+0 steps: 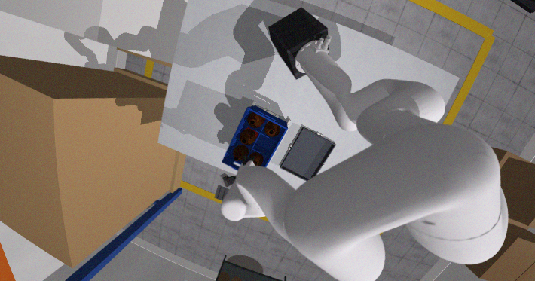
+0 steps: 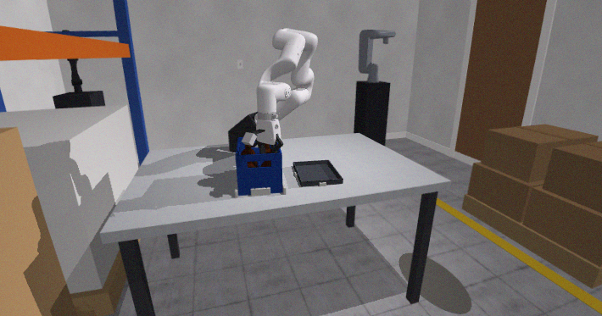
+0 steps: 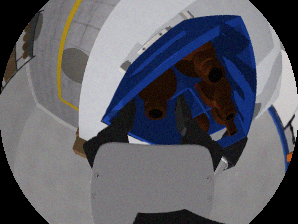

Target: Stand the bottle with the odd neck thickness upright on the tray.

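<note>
The blue crate [image 1: 267, 144] [image 2: 259, 180] [image 3: 162, 56] stands upright on the table with several brown bottles in its cells; one cell on the tray side is empty. The tray [image 1: 306, 154] [image 2: 317, 172] lies flat beside the crate, with nothing on it. My gripper [image 1: 249, 161] [image 2: 270, 148] [image 3: 155, 101] points down into the near end of the crate. It is partly open, with one finger on each side of the top of a bottle [image 3: 159, 92], with gaps beside the mouth. Neck widths are too small to compare, and the fingers partly hide the near bottles in the top view.
Pale brackets stand along the edges of the crate and the tray. A black block [image 1: 299, 30] [image 2: 241, 135] stands on the table [image 1: 426, 74] [image 2: 381, 168] at the arm's base. The crate walls rise close around the fingers. Cardboard boxes [image 2: 521, 180] stand off to the side.
</note>
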